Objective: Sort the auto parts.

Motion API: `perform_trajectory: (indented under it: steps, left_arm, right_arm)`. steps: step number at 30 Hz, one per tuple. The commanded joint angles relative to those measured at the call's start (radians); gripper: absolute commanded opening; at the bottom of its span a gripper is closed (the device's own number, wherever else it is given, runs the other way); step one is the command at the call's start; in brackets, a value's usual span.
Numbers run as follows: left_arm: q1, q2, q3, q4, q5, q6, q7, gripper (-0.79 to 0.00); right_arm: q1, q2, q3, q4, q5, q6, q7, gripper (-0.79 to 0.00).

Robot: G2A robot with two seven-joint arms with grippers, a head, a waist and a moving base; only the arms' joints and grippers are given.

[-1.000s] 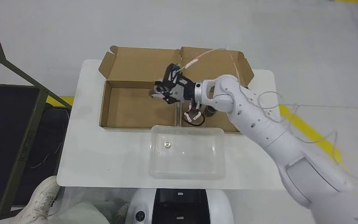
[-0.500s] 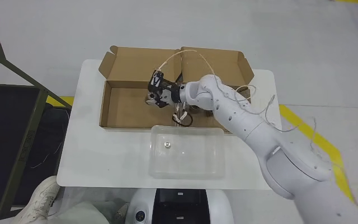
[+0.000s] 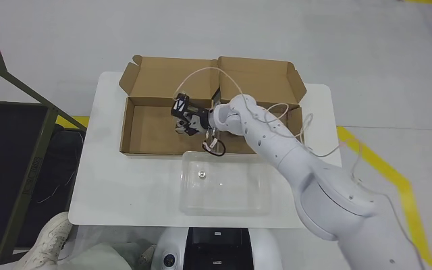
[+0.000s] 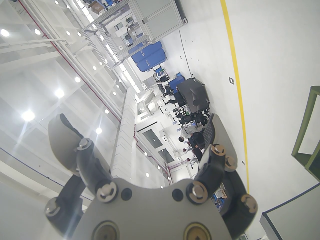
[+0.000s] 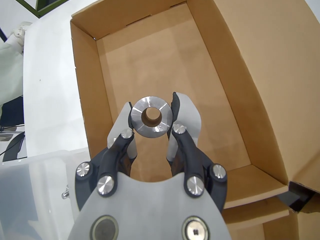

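My right gripper (image 5: 151, 112) is shut on a shiny metal ring with a round hole (image 5: 151, 120), held above the floor of the left cardboard box compartment (image 5: 160, 58). From above, the same gripper (image 3: 181, 120) hangs over the right part of that compartment (image 3: 152, 128). A small metal part (image 3: 200, 175) lies in the clear plastic bin (image 3: 256, 202) in front of the boxes. My left gripper (image 4: 136, 131) is open, pointing sideways into the room with nothing between its fingers.
A second cardboard compartment (image 3: 287, 101) adjoins on the right, its flaps folded back. The boxes and bin sit on a white table (image 3: 101, 175). A green metal frame (image 3: 27, 101) stands left of the table.
My right gripper has lowered the metal ring above the left compartment.
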Motion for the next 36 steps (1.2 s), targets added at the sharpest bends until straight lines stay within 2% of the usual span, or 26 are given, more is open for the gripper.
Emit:
perform_trajectory:
  steps: [1,11,23,25,27,34,36]
  left_arm:
    - [0.0,0.0,0.0,0.0,0.0,0.0,0.0,0.0]
    - [0.0,0.0,0.0,0.0,0.0,0.0,0.0,0.0]
    - [0.0,0.0,0.0,0.0,0.0,0.0,0.0,0.0]
    - [0.0,0.0,0.0,0.0,0.0,0.0,0.0,0.0]
    - [0.0,0.0,0.0,0.0,0.0,0.0,0.0,0.0]
    - [0.0,0.0,0.0,0.0,0.0,0.0,0.0,0.0]
    - [0.0,0.0,0.0,0.0,0.0,0.0,0.0,0.0]
  right_arm:
    - [0.0,-0.013,0.001,0.025,0.004,-0.011,-0.005,-0.785]
    - [0.007,-0.069,0.0,0.126,-0.016,-0.031,-0.009,-0.785]
    - [0.005,-0.106,0.006,0.201,-0.041,-0.017,0.002,-0.785]
    - [0.004,-0.111,0.007,0.207,-0.046,-0.017,0.006,-0.628]
    - [0.004,-0.115,0.009,0.213,-0.049,-0.015,0.01,-0.548]
    - [0.006,-0.125,0.015,0.226,-0.062,-0.013,0.014,-0.345]
    - [0.007,-0.128,0.016,0.226,-0.066,-0.013,0.014,-0.317]
